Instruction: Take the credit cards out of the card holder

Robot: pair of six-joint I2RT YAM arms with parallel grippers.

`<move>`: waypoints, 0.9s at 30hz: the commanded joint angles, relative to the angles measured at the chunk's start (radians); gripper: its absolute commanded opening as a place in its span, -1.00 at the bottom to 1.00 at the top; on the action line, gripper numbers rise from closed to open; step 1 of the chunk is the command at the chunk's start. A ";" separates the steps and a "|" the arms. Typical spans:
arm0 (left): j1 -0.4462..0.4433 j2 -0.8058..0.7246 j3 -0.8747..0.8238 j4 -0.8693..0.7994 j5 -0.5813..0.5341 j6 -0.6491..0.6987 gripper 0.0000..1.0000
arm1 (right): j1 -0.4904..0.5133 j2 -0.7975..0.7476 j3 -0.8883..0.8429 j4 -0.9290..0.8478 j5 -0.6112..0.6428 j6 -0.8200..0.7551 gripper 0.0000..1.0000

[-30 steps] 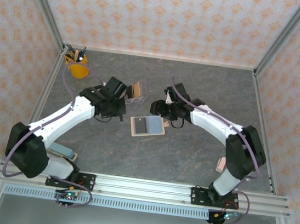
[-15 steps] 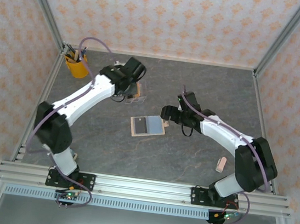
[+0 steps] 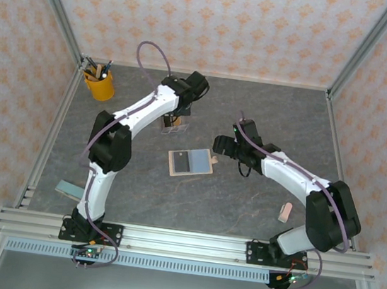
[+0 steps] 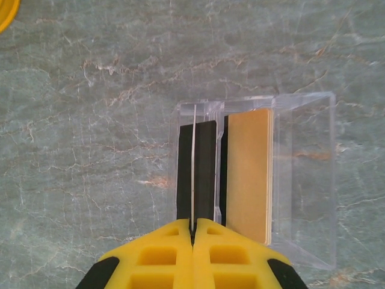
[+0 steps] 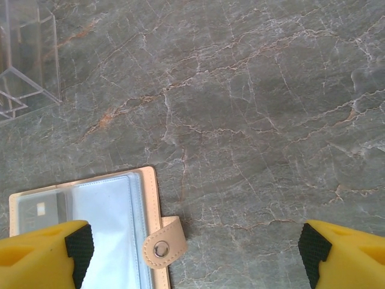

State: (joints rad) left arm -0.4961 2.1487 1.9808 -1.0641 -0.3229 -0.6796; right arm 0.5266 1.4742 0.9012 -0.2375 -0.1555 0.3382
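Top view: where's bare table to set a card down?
Free: back right corner beyond the right arm; near strip between card holder and front rail. Crowded: around the acrylic stand, where the left end effector holds a credit card.

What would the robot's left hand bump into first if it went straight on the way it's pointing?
Probably the clear stand, directly ahead. The left hand is shut on a thin card seen edge-on, so that card would likely reach the stand first.

This is a robot lab test cell. Aluminium frame posts (image 3: 62,17) and wallpapered panels (image 3: 217,19) box in a stone-patterned table (image 3: 269,112). Robot arms (image 3: 289,173) are bolted to its rail (image 3: 188,242).
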 commanded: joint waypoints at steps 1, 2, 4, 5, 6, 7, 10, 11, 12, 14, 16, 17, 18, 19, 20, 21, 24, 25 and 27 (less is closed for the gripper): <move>0.013 0.020 0.052 -0.063 -0.031 -0.018 -1.00 | -0.002 -0.008 -0.015 0.016 0.034 -0.010 0.80; 0.016 0.030 0.053 -0.061 -0.019 -0.021 -1.00 | -0.002 -0.006 -0.014 0.015 0.031 -0.009 0.80; 0.024 0.043 0.050 -0.054 0.012 -0.023 -1.00 | -0.002 -0.005 -0.015 0.015 0.030 -0.007 0.80; 0.026 0.048 0.050 -0.056 0.021 -0.025 -1.00 | -0.002 -0.001 -0.014 0.015 0.030 -0.005 0.80; 0.030 0.051 0.049 -0.059 0.028 -0.027 -1.00 | -0.002 0.001 -0.013 0.013 0.030 -0.005 0.80; 0.032 0.053 0.047 -0.060 0.035 -0.030 -1.00 | -0.002 0.001 -0.012 0.013 0.028 -0.004 0.80; 0.039 0.053 0.034 -0.059 0.063 -0.039 -0.96 | -0.002 0.012 -0.008 0.011 0.019 0.000 0.79; 0.044 0.053 0.030 -0.055 0.081 -0.038 -0.91 | -0.002 0.014 -0.007 0.011 0.016 0.001 0.79; 0.045 0.053 0.023 -0.050 0.094 -0.037 -0.84 | -0.002 0.017 -0.005 0.010 0.014 0.002 0.79; 0.046 0.052 0.019 -0.046 0.110 -0.036 -0.73 | -0.002 0.021 -0.002 0.008 0.012 0.004 0.79; 0.048 0.048 0.014 -0.036 0.134 -0.035 -0.64 | -0.002 0.025 -0.001 0.007 0.012 0.005 0.78; 0.050 0.046 0.010 -0.027 0.147 -0.034 -0.61 | -0.002 0.025 0.000 0.007 0.012 0.006 0.78; 0.051 0.044 0.009 -0.022 0.159 -0.031 -0.57 | -0.002 0.025 -0.001 0.007 0.012 0.006 0.78; 0.052 0.041 0.010 -0.021 0.163 -0.030 -0.54 | -0.002 0.026 -0.001 0.006 0.013 0.005 0.78; 0.051 0.037 0.009 -0.020 0.164 -0.029 -0.50 | -0.002 0.025 0.000 0.005 0.013 0.005 0.78; 0.053 0.032 0.010 -0.018 0.164 -0.026 -0.49 | -0.002 0.026 -0.001 0.004 0.014 0.006 0.78; 0.054 0.013 0.006 -0.016 0.169 -0.018 -0.47 | -0.002 0.026 -0.001 0.004 0.013 0.007 0.78; 0.054 0.004 0.003 -0.013 0.168 -0.015 -0.46 | -0.002 0.025 -0.001 0.005 0.012 0.007 0.78; 0.055 -0.034 -0.019 0.003 0.178 -0.007 -0.40 | -0.002 0.025 -0.002 0.007 0.011 0.006 0.78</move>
State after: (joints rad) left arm -0.4503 2.1929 1.9831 -1.0740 -0.1524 -0.7025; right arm 0.5266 1.4914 0.9009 -0.2379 -0.1535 0.3389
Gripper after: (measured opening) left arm 0.290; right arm 0.893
